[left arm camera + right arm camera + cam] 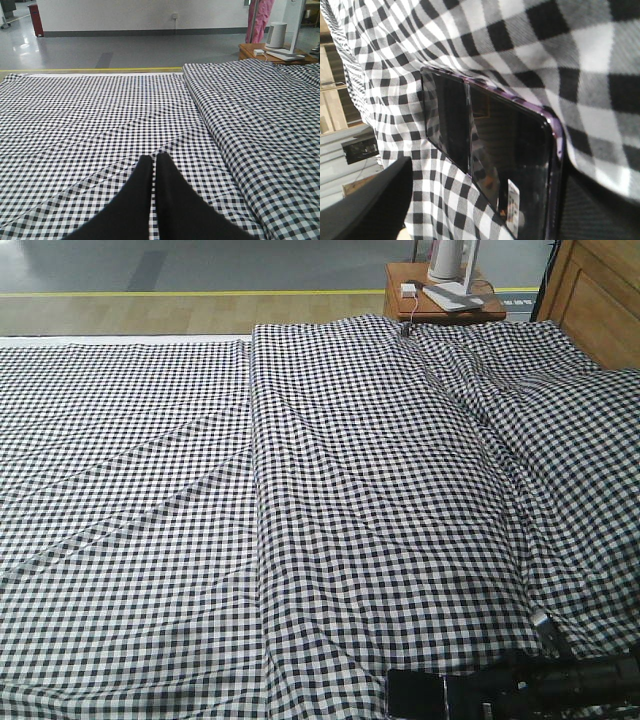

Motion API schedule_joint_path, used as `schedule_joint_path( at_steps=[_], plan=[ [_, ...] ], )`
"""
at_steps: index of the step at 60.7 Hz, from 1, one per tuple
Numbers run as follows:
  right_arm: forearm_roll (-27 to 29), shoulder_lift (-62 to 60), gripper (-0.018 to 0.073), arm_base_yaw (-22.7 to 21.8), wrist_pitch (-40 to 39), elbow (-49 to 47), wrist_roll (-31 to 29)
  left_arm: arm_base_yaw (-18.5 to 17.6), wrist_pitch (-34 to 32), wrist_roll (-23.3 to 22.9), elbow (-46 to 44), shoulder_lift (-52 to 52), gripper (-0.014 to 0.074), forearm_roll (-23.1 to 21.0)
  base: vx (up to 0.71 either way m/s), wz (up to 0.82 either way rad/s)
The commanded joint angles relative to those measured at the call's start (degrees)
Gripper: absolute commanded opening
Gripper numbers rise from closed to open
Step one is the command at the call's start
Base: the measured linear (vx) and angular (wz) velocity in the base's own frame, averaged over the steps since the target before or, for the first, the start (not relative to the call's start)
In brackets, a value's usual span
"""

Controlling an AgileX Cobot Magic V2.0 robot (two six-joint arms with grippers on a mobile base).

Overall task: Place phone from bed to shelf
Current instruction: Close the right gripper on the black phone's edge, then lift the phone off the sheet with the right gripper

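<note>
1. right pincer (482, 200) of mine is spread apart around the phone (490, 150), not clamped on it. one finger (370, 205) sits off to the side with checked cloth showing between it and the phone. the other finger (592, 210) is hard by the phone's purplish edge, and i cannot tell whether it truly touches.
2. the phone lies flat on the bed (350, 490), glossy black face up. a crease runs across its middle, and a small white barcode sticker (512, 206) sits near the end closest to my wrist camera.
3. from the front view the phone is a dark slab at the near right edge of the bed, just beside the black bulk of my right arm (575, 680).
4. left pincer (152, 160) is drawn together, its two black fingers meeting at the tips with only a thin slit between them and nothing held. it hovers over the left part of the bed, pointing to the far side.
5. the bed's gingham cloth has a long fold (255, 490) running from near to far down the middle. left of it the cloth lies flatter, with shallow slanting wrinkles.
6. at the far right stands a brown wooden nightstand (395, 302) with a white cylinder (277, 34) on it, beside a wooden headboard (600, 300).
7. beyond the bed a yellow line (190, 292) crosses the floor, and pink trousers (260, 20) show at the far right.
</note>
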Motion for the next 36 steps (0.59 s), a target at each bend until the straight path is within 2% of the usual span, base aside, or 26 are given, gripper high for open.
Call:
schedule_joint_path(
  at_steps=[1,12,19,29,36],
  plan=[
    [0.53,-2.57,0.0517,0.04,5.23,-0.06,-1.23,-0.24,-4.23,-0.22,0.16,-0.35,0.0001,-0.51,0.00,0.00],
    [0.59,-2.57,0.0506,0.04,5.25,-0.06,-1.38,-0.24,-4.23,-0.22,0.16,-0.35,0.0001,-0.51,0.00,0.00],
    [0.59,-2.57,0.0456,0.04,5.06,-0.06,-1.38,-0.24,-4.23,-0.22,0.16,-0.35,0.0001,-0.51,0.00,0.00],
    [0.59,-2.57,0.0276,0.04,5.01,-0.06,-1.43,-0.24,-4.23,-0.22,0.16,-0.35,0.0001,-0.51,0.00,0.00],
    [0.59,-2.57,0.0102,-0.02,5.02,-0.06,-1.66,-0.24,-4.23,-0.22,0.16,-0.35,0.0001,-0.51,0.00,0.00]
  ],
)
